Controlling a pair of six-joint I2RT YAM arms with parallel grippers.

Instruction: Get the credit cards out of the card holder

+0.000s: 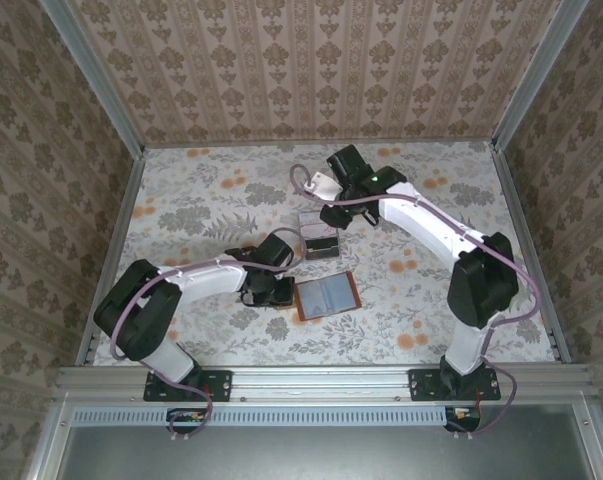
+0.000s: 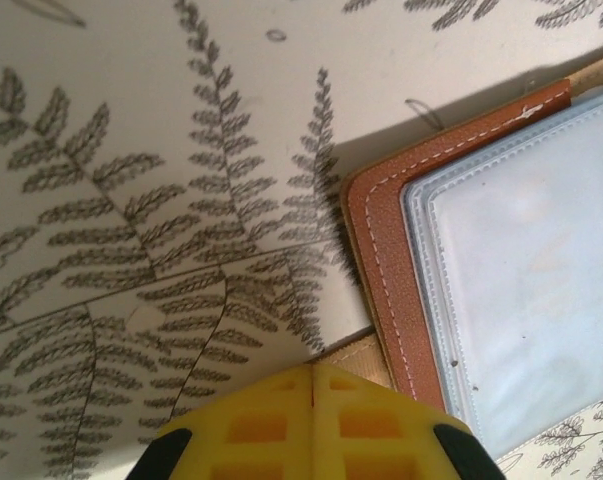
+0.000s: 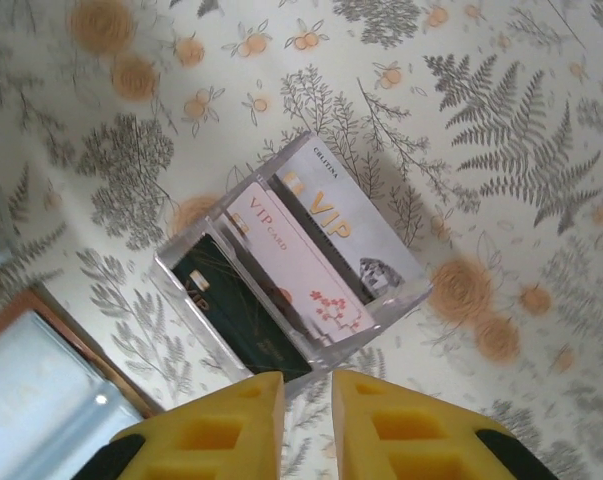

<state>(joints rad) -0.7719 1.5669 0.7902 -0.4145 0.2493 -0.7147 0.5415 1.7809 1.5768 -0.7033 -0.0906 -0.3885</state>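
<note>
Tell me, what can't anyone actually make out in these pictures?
- Card holder, left wrist view: cut off by the right edge; its cloudy pockets don't reveal whether cards are inside.
- Dark card in the clear tray, right wrist view: near end hidden behind the right pincer.
- Tan strip under the left pincer, left wrist view: too hidden to identify.

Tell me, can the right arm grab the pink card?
Probably yes. The right gripper faces the clear tray, jaws slightly apart, with nothing in between. The pink card stands packed between a dark card and a grey card, so it's tight.
</note>
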